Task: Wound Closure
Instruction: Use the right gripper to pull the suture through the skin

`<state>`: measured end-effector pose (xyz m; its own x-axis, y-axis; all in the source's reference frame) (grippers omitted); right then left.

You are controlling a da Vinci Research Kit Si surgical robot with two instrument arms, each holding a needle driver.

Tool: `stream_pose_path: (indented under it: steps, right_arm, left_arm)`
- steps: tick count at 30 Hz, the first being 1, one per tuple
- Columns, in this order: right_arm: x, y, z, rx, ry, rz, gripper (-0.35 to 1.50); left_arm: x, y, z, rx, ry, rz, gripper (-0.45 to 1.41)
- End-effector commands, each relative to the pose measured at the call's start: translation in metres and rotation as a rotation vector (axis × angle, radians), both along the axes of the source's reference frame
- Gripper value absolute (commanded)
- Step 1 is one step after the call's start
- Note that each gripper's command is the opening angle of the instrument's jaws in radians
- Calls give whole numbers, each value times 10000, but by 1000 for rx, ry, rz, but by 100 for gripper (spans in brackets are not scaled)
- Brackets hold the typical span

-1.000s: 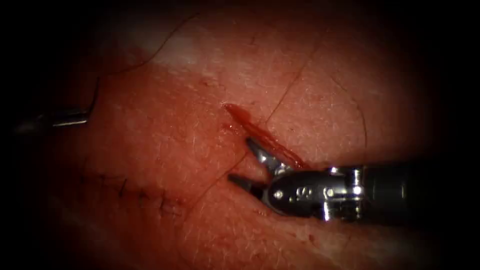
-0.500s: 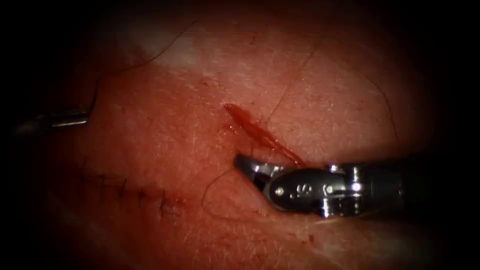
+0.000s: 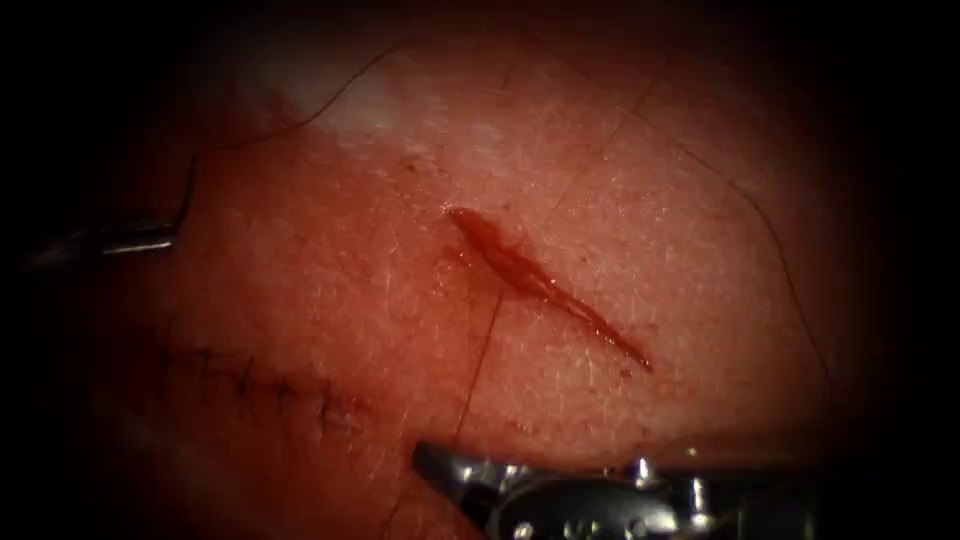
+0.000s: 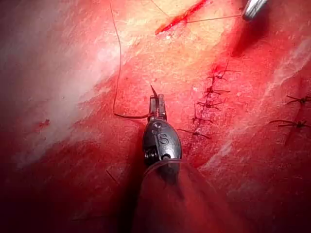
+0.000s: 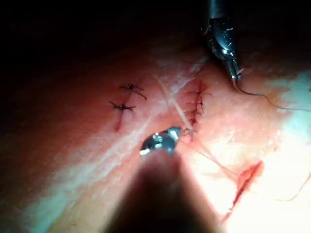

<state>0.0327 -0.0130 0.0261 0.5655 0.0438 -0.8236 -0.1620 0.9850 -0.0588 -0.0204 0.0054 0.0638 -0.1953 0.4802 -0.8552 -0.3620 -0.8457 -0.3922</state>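
The cut [image 3: 540, 285] runs slantwise across the tissue [image 3: 330, 230], with red fluid in it. My right tool [image 3: 425, 458] lies low in the endoscope view, jaws shut on the thread [image 3: 480, 350], which runs taut up to the cut's left lip. In the left wrist view the same strand stretches from the cut [image 4: 180, 18] to the right tool [image 4: 252, 7]. Far to the left of the cut, my left tool [image 3: 175, 235] is shut on what looks like the dark curved needle [image 3: 188, 195], held clear of the tissue. Thread trails from the left tool's jaws [image 4: 158, 99].
An older stitched line [image 3: 270, 385] crosses the tissue below the left tool, with dark knots [image 4: 209, 97] close beside its jaws. Further stitches [image 5: 124, 104] lie beyond. Loose thread [image 3: 760, 215] arcs over the tissue on the right of the cut.
The right tool's jaws, open beside the cut a second ago, closed on the thread and drew down toward the picture's lower edge, pulling the strand taut. The left tool stayed put.
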Motion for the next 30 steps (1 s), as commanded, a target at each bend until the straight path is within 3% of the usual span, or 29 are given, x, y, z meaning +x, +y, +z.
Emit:
stream_pose_path:
  steps: [1, 7, 8, 9, 10, 12, 17, 30]
  right_arm:
    - [10, -17, -8, 13, 14, -18, -35]
    - [17, -20, -20, 21, 30, -35, -35]
    - [16, -17, -18, 16, 34, -28, -26]
    - [13, -10, -12, 2, 28, -5, 38]
    - [10, -4, -6, -11, 18, 18, 75]
    - [5, 3, 1, -18, 10, 34, 94]
    - [-16, 27, 27, -32, -28, 71, 105]
    - [-34, 68, 90, -65, -63, 112, 97]
  left_arm:
    - [-5, -7, 7, 3, -1, 1, -45]
    - [-5, -7, 7, 3, -1, 1, -45]
    - [-5, -8, 7, 3, -1, 1, -45]
    - [-5, -8, 7, 3, -1, 1, -45]
    - [-5, -8, 7, 3, -1, 1, -45]
    - [-5, -8, 7, 4, -1, 1, -45]
    - [-4, -8, 7, 3, -1, 1, -45]
    - [-4, -8, 7, 3, -1, 1, -45]
